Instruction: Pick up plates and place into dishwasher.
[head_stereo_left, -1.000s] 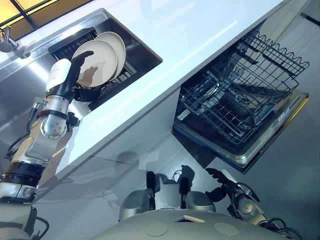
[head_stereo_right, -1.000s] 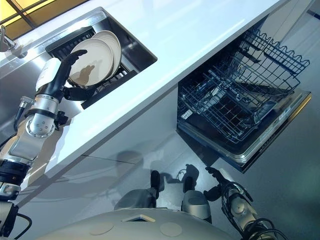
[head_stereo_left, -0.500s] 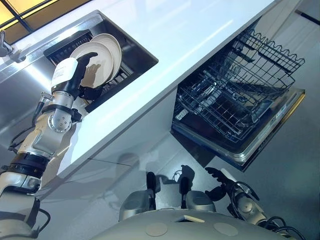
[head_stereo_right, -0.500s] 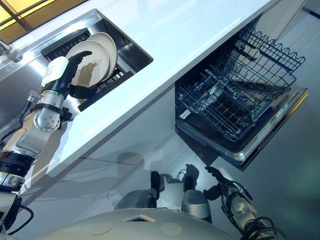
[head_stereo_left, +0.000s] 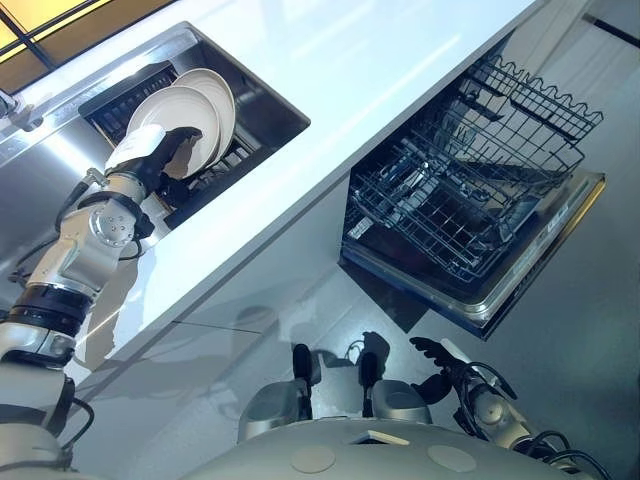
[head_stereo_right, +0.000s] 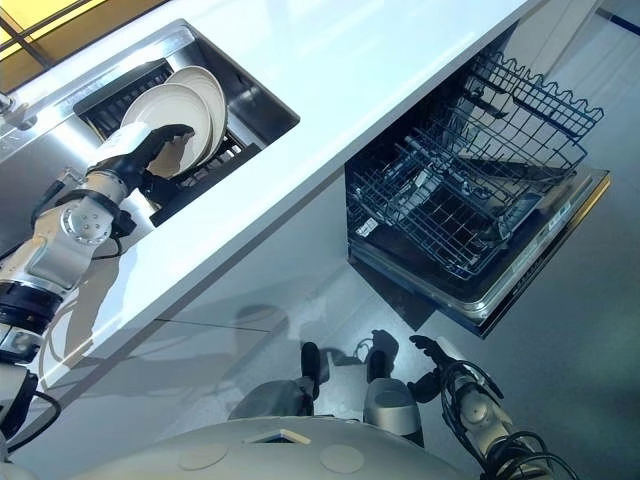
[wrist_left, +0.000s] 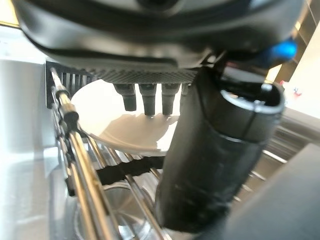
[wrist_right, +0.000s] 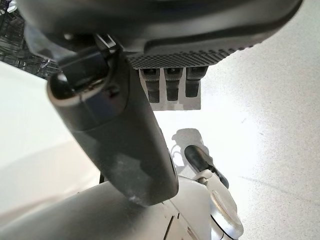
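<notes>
Two cream plates stand on edge in a dark rack (head_stereo_left: 212, 172) inside the steel sink (head_stereo_left: 272, 108). The front plate (head_stereo_left: 165, 106) leans against the back plate (head_stereo_left: 216, 92). My left hand (head_stereo_left: 152, 152) reaches over the sink's edge, its fingers (wrist_left: 150, 102) laid against the front plate's (wrist_left: 125, 131) face and its thumb (wrist_left: 215, 150) held out below the rim, apart from it. The dishwasher (head_stereo_left: 470, 290) stands open at the right with its lower rack (head_stereo_left: 445, 215) pulled out and bare. My right hand (head_stereo_left: 440, 354) hangs low at my right side, relaxed and holding nothing.
A long white counter (head_stereo_left: 360, 70) runs between the sink and the dishwasher. The upper wire basket (head_stereo_left: 535, 95) sticks out above the lower rack. A tap (head_stereo_left: 12, 102) is at the far left. Grey floor lies below the open door.
My left hand has tipped forward and dropped lower against the front plate, with its fingers still spread against the plate's face. The plates and my right hand have stayed put.
</notes>
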